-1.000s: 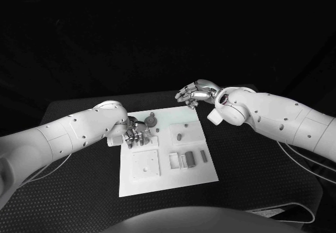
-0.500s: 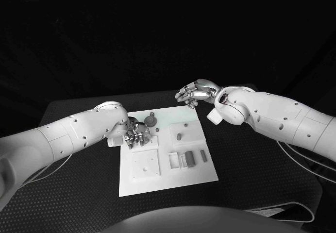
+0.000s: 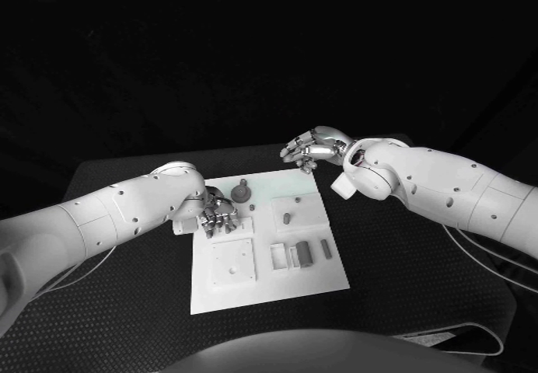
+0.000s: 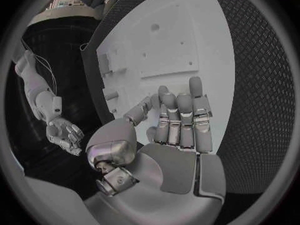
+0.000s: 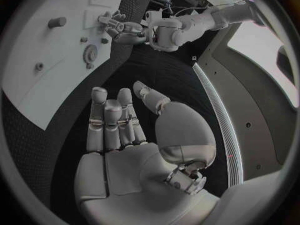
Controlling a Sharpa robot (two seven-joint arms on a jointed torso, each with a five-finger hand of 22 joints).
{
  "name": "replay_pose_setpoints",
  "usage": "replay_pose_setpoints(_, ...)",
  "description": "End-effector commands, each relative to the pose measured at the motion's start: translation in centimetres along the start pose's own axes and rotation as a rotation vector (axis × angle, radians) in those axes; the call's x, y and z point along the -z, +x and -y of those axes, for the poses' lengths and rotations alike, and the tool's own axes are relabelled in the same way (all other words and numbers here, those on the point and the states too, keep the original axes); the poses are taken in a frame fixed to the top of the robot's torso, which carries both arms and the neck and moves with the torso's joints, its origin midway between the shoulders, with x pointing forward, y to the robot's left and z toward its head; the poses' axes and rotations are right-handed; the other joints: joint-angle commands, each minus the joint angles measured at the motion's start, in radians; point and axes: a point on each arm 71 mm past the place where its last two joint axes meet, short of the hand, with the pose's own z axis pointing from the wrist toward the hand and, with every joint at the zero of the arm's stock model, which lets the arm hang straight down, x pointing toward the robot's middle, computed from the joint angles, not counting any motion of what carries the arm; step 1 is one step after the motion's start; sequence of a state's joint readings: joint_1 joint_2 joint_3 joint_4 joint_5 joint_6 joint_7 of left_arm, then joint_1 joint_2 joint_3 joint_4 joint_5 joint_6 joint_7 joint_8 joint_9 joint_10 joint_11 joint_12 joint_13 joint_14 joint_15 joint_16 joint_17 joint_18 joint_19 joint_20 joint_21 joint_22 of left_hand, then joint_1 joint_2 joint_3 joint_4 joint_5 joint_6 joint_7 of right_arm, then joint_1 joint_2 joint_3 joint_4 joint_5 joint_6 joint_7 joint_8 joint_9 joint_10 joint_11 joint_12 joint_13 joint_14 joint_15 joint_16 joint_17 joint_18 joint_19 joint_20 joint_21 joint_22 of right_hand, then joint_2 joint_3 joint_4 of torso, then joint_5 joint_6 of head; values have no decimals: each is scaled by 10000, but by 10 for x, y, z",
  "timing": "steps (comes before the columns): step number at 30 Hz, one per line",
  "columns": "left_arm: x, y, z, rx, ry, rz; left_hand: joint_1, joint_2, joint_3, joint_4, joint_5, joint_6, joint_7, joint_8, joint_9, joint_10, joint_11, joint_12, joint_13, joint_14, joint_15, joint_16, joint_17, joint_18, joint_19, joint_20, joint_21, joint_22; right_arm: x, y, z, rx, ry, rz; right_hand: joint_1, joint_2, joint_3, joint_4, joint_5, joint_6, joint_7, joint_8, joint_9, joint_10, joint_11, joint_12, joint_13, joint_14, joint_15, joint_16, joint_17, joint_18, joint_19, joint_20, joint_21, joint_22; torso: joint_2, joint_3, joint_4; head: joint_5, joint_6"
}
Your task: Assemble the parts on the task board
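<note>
White plate on black mesh: in the head view the task board [image 3: 269,237] is seen lying mid-table, with the grey parts spread over it. A gear-like part [image 3: 241,191] lies near the far left corner, a short peg [image 3: 287,219] stands in the middle, and a row of bar-shaped parts [image 3: 302,254] lies toward the right edge, beside a square plate [image 3: 233,262]. The left hand [image 3: 218,214] is held low over the board's left edge, just beside the gear, fingers pointed down and loosely apart; nothing is seen in it. The right hand [image 3: 311,150] is raised beyond the board's far edge, well apart from every part, fingers curled loosely inward and seemingly empty.

In the left wrist view the left hand [image 4: 178,122] is shown with fingers extended side by side over the board [image 4: 187,40], no part between them. Whether the fingertips touch the surface cannot be told.

In the right wrist view the right hand [image 5: 122,130] is shown with its palm bare and its fingers extended, over the black table, the board [image 5: 44,70] off to one side.

A grasp by the left hand is judged to be the step in hand. The risk lies in the crowding: the gear could be nudged aside or the peg knocked over by fingers lowered at a poor angle, and a small part could slip out of a shallow pinch.
</note>
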State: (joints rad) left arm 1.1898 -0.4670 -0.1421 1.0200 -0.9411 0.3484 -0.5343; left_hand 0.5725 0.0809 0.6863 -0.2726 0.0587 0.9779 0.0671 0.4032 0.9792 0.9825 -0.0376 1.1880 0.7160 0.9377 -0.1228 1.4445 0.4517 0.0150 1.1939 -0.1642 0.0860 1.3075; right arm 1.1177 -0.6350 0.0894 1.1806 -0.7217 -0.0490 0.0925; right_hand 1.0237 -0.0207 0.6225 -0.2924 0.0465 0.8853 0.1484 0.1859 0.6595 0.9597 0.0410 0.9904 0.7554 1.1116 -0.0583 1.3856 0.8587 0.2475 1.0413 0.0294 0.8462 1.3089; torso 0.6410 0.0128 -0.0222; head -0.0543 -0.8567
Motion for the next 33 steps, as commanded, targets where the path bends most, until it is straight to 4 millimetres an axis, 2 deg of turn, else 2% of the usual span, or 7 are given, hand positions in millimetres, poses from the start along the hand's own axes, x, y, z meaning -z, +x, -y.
replay_pose_setpoints(1,0,0,2,68,138,75,202,-12,-64,1,63,-4,52,-66,16,-27,32,70,-3,-52,33,72,-19,-150,58,-2,-58,204,0,2,-1,1,-55,-139,-85,-5,-35,41,36,-5,60,-68,-14,-22,15,56,-9,-1,-75,-39,-15,143,61,-16,-61,135,-2,4,-4,1,-6)
replay_pose_setpoints(15,1,-1,-1,187,187,226,999,405,-69,-85,190,407,-75,-84,184,132,-86,124,-5,67,8,149,-24,-150,181,-30,-53,216,0,2,1,-8,-27,-158,-94,-5,-36,41,36,-6,60,-69,-14,-22,15,58,-10,-2,-75,-39,-15,143,60,-15,-62,135,4,-1,-2,-12,-31)
replay_pose_setpoints(23,1,-2,-3,214,88,223,1320,757,-42,-157,327,656,-174,-105,242,282,-184,157,23,182,-21,210,-11,-150,283,-70,-29,223,0,2,1,-9,-27,-163,-98,-5,-35,39,36,-7,60,-69,-14,-22,15,59,-12,-3,-75,-40,-16,142,59,-15,-63,135,-2,-2,1,-16,-43)
replay_pose_setpoints(33,1,-2,-3,181,-63,177,1480,865,-85,-161,385,846,-241,-117,290,422,-251,212,73,306,-59,281,15,-150,409,-109,29,234,0,2,1,-10,-26,-164,-102,-7,-33,36,36,-7,60,-69,-15,-23,15,60,-13,-3,-75,-40,-17,143,57,-15,-64,135,-3,0,-1,-11,-61)
